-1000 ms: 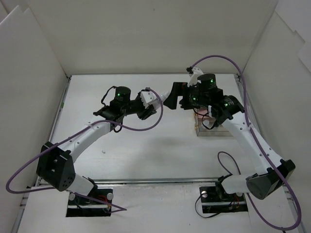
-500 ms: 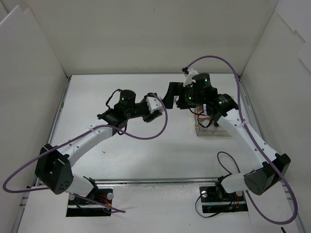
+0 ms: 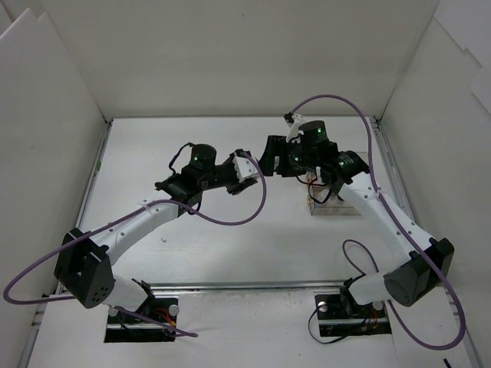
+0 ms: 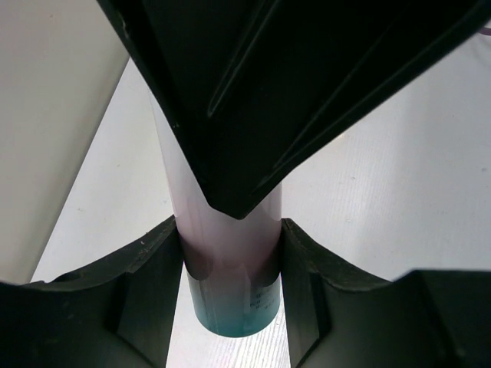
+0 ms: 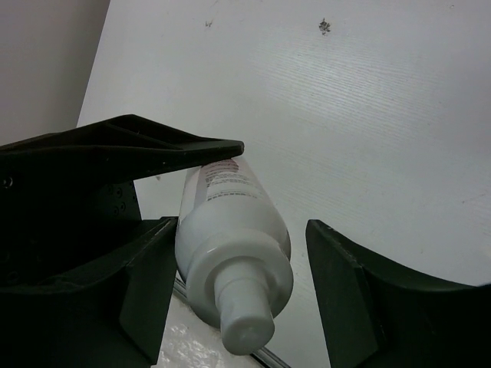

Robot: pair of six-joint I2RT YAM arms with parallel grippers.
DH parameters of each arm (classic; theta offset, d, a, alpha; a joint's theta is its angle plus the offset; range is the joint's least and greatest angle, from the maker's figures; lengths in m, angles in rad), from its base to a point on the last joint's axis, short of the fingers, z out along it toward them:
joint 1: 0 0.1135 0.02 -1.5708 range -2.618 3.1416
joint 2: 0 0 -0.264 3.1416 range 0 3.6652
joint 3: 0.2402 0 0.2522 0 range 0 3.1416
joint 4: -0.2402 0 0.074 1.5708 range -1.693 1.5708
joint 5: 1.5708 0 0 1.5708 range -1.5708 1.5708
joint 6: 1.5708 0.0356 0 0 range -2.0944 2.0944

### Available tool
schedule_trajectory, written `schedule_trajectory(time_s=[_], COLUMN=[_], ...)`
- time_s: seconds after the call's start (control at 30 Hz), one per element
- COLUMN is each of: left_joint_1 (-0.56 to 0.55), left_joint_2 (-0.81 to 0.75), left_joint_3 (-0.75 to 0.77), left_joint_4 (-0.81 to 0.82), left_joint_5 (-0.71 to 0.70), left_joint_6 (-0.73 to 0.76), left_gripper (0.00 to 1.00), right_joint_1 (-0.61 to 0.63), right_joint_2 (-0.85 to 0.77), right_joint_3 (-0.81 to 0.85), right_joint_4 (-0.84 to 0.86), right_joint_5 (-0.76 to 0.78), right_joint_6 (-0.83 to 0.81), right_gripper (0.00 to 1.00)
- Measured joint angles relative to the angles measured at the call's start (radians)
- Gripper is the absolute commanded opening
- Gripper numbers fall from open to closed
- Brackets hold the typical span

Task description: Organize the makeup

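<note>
Holding: left gripper (image 4: 230,234) pinches pale pink cylindrical bottle (image 4: 224,261), teal end, both fingers tight.
Right gripper (image 5: 242,226): fingers straddle its white nozzle end, parted; contact unclear.
Place: aloft, over far half of white table (image 3: 230,245).

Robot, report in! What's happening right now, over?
Left gripper shut on the bottle. Right gripper open around its other end, not clamped yet. Clear box under the right arm, out of the way.
</note>
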Motion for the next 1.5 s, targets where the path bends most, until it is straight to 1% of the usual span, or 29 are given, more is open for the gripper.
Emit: schedule_trajectory(time_s=[0.03, 0.1, 0.13, 0.2, 0.23, 0.3, 0.33, 0.37, 0.4, 0.43, 0.47, 0.5, 0.53, 0.57, 0.73, 0.9, 1.0, 1.17, 1.27, 1.33, 1.5], left_joint_1=[-0.001, -0.002, -0.003, -0.006, -0.007, -0.007, -0.008, -0.008, -0.008, -0.008, -0.009, -0.011, -0.013, -0.016, -0.025, -0.026, -0.025, -0.003, 0.020, 0.035, 0.090], left_joint_2=[0.000, 0.000, 0.000, 0.000, 0.000, 0.000, 0.000, 0.000, 0.000, 0.000, -0.001, -0.002, -0.003, -0.007, -0.049, -0.096, -0.148, -0.240, -0.294, -0.312, -0.272], left_joint_3=[0.000, -0.002, -0.003, -0.006, -0.007, -0.010, -0.011, -0.012, -0.015, -0.016, -0.018, -0.019, -0.022, -0.028, -0.062, -0.095, -0.135, -0.155, -0.153, -0.135, -0.011], left_joint_4=[-0.002, -0.002, -0.003, -0.003, -0.002, 0.001, 0.001, 0.003, 0.005, 0.006, 0.008, 0.010, 0.015, 0.028, 0.069, 0.083, 0.084, 0.043, -0.005, -0.076, -0.277], left_joint_5=[-0.001, 0.000, 0.000, -0.002, -0.005, -0.008, -0.008, -0.009, -0.010, -0.013, -0.015, -0.021, -0.025, -0.028, -0.084, -0.198, -0.296, -0.458, -0.574, -0.648, -0.728], left_joint_6=[0.004, 0.009, 0.011, 0.015, 0.017, 0.019, 0.020, 0.020, 0.020, 0.019, 0.018, 0.015, 0.014, 0.013, -0.011, -0.044, -0.082, -0.203, -0.305, -0.388, -0.528], left_gripper=[0.00, 0.00, 0.00, 0.00, 0.00, 0.00, 0.00, 0.00, 0.06, 0.16, 0.39, 0.51, 0.83, 0.99, 1.00, 1.00, 0.99, 1.00, 1.00, 1.00, 1.00], right_joint_1=[0.003, 0.005, 0.009, 0.012, 0.013, 0.016, 0.016, 0.016, 0.016, 0.016, 0.016, 0.017, 0.016, 0.016, -0.011, -0.078, -0.127, -0.222, -0.287, -0.335, -0.459], right_joint_2=[0.000, 0.000, 0.000, 0.000, 0.000, 0.002, 0.002, 0.003, 0.004, 0.004, 0.005, 0.005, 0.004, 0.004, 0.000, -0.041, -0.084, -0.158, -0.202, -0.224, -0.216], right_joint_3=[-0.001, -0.002, -0.003, -0.006, -0.006, -0.006, -0.007, -0.007, -0.008, -0.008, -0.008, -0.008, -0.008, -0.010, -0.021, -0.021, -0.006, 0.051, 0.068, 0.068, 0.065], right_joint_4=[0.002, 0.007, 0.010, 0.013, 0.013, 0.015, 0.015, 0.015, 0.015, 0.014, 0.015, 0.015, 0.017, 0.017, -0.002, -0.063, -0.141, -0.270, -0.327, -0.354, -0.385], right_joint_5=[-0.002, -0.003, -0.003, -0.010, -0.010, -0.014, -0.015, -0.017, -0.018, -0.018, -0.018, -0.017, -0.017, -0.010, -0.002, 0.057, 0.117, 0.290, 0.398, 0.461, 0.542], right_joint_6=[0.001, 0.002, 0.002, 0.002, 0.004, 0.006, 0.007, 0.006, 0.006, 0.006, 0.006, 0.005, 0.002, -0.003, -0.026, -0.078, -0.129, -0.215, -0.249, -0.265, -0.291], right_gripper=[0.57, 0.53, 0.48, 0.41, 0.33, 0.22, 0.10, 0.05, 0.00, 0.00, 0.00, 0.00, 0.00, 0.00, 0.00, 0.00, 0.00, 0.00, 0.00, 0.00, 0.00])
